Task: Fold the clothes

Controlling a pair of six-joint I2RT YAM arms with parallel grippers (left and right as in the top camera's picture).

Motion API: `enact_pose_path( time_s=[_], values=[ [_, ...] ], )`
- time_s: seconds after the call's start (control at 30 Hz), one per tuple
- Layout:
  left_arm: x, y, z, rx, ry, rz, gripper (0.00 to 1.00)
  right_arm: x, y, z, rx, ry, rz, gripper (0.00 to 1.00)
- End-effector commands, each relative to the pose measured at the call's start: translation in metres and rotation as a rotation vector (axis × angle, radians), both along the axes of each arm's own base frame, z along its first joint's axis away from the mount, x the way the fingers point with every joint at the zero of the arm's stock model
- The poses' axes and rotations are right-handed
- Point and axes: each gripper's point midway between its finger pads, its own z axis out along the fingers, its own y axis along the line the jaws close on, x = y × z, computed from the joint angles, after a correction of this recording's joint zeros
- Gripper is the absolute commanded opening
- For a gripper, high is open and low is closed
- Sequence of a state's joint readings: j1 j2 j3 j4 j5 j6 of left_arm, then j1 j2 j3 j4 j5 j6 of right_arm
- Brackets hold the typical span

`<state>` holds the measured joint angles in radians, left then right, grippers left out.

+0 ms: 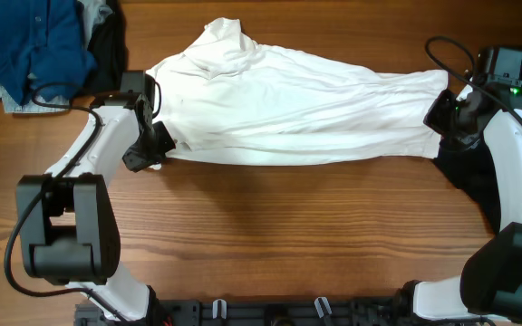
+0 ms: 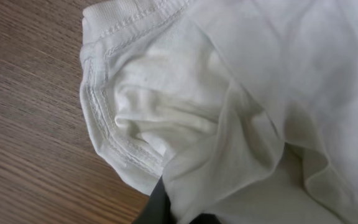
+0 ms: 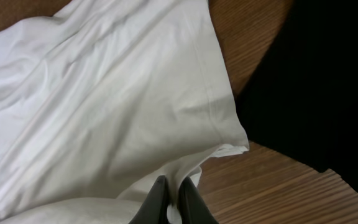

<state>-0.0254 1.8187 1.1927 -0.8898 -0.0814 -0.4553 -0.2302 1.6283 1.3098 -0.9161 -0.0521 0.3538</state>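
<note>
A white T-shirt [image 1: 288,109] lies stretched across the wooden table, collar and sleeve end at the left, hem at the right. My left gripper [image 1: 152,149] is shut on the shirt's lower left edge near the sleeve; in the left wrist view the ribbed hem and bunched white fabric [image 2: 166,118] fill the frame and one dark finger [image 2: 160,205] shows under the cloth. My right gripper [image 1: 444,118] is shut on the shirt's right hem; in the right wrist view both fingers [image 3: 174,193] pinch a fold of white fabric [image 3: 117,99].
A heap of blue and dark clothes [image 1: 39,45] lies at the back left corner. A black garment [image 1: 474,181] lies under the right arm, also seen in the right wrist view [image 3: 316,81]. Bare wood [image 1: 288,235] spans the table's front.
</note>
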Motion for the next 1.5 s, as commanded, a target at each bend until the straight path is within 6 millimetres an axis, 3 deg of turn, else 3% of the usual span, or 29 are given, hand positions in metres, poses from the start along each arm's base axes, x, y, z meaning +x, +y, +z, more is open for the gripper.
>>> enact_pose_path(
  time_s=[0.0,0.2,0.33,0.5,0.7,0.83,1.1,1.23,1.3,1.47],
  values=[
    [0.013,0.001,0.036,0.011,-0.109,-0.032,0.07,0.006,0.000,-0.005,0.011,-0.003,0.013,0.04],
    [0.004,-0.001,0.059,0.003,-0.132,-0.092,0.47,0.007,0.000,-0.009,0.014,0.008,0.014,0.04],
    [0.002,-0.025,0.072,-0.091,-0.164,-0.275,0.69,0.008,0.001,-0.009,0.016,0.004,0.016,0.04],
    [0.008,-0.053,0.071,-0.151,-0.200,-0.405,0.82,0.008,0.001,-0.009,0.016,0.004,0.015,0.04],
    [0.014,-0.082,0.036,-0.169,-0.137,-0.505,0.81,0.009,0.000,-0.009,0.017,-0.002,0.009,0.04],
    [0.019,-0.093,0.014,-0.172,-0.114,-0.513,0.72,0.009,0.000,-0.009,0.017,-0.002,0.009,0.04],
    [0.021,-0.093,0.008,-0.180,-0.104,-0.453,0.54,0.009,0.000,-0.009,0.017,-0.002,0.010,0.04],
    [0.022,-0.094,0.008,-0.182,-0.112,-0.443,0.35,0.009,0.000,-0.009,0.017,-0.002,0.010,0.04],
    [0.022,-0.094,0.008,-0.182,-0.111,-0.441,0.32,0.009,0.000,-0.009,0.016,-0.002,0.010,0.04],
    [0.011,-0.092,-0.003,-0.183,-0.071,-0.438,0.37,0.008,0.000,-0.009,0.017,0.001,0.009,0.04]
  ],
)
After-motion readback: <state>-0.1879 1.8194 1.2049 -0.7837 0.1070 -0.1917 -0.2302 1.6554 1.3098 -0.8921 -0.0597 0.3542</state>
